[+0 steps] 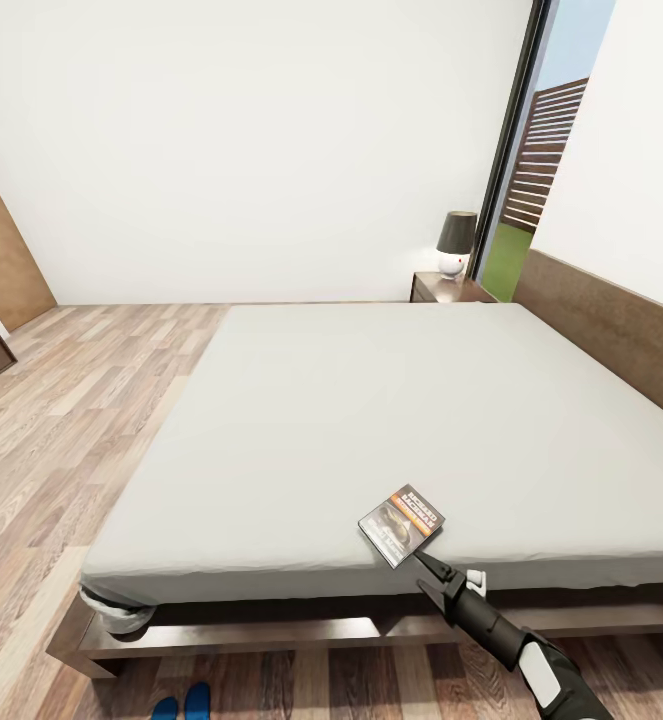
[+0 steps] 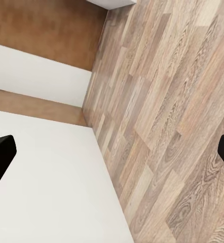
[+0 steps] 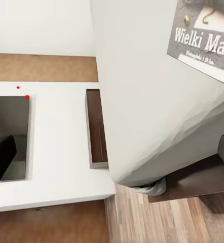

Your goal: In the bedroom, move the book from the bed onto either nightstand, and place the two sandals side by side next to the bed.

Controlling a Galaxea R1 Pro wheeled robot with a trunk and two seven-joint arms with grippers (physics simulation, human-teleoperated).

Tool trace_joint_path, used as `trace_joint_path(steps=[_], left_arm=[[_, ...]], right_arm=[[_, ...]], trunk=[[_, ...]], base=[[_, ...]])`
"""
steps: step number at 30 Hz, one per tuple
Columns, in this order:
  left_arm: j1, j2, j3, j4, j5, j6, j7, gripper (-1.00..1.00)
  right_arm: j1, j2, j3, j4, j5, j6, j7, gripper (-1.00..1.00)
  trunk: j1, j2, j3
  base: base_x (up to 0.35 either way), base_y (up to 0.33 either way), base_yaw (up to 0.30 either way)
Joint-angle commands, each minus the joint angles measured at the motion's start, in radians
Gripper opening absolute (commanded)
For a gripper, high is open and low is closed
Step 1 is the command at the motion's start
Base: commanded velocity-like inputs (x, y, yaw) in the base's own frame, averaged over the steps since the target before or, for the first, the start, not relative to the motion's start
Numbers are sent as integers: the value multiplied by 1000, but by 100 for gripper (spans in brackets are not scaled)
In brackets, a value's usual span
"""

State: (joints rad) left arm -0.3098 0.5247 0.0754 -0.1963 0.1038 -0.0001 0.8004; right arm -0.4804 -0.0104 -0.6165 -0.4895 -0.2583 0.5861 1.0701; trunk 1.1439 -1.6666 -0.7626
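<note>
So the book (image 1: 402,524) is lying flat on the grey mattress of the bed (image 1: 391,420), right near the edge closest to the robot, cover up. That's handy, since it's sitting within arm's reach without any leaning over the bed. The right gripper (image 1: 420,558) is coming in low from the near side, tip just beside the book's corner; I can't tell from the head view if it's actually touching. In the right wrist view the two dark fingers (image 3: 0,159) are standing wide apart with nothing between them, and the book's cover (image 3: 203,35) is sitting ahead on top of the mattress, so that hand is spread and empty, lined up for a grab I'd guess.

The left gripper's fingers (image 2: 0,157) are also spread wide, holding nothing, just pointing at the wood floor (image 2: 178,111).

One nightstand (image 1: 449,288) is over at the far corner by the window, with a lamp (image 1: 456,243) on it (so it's a bit of a trip). The blue sandals (image 1: 183,705) are peeking out on the floor by the near side of the bed, close together.
</note>
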Motion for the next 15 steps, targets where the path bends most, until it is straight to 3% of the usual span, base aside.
trace_joint_path(steps=[1,15], left_arm=[[0,0,0,-2,7,0,2,100],[0,0,-1,-2,7,0,2,100]], right_arm=[[-1,0,-3,0,-3,7,2,100],[0,-2,-4,1,-3,7,2,100]], trunk=[[0,0,-1],[0,0,-1]], base=[[0,0,0],[0,0,0]])
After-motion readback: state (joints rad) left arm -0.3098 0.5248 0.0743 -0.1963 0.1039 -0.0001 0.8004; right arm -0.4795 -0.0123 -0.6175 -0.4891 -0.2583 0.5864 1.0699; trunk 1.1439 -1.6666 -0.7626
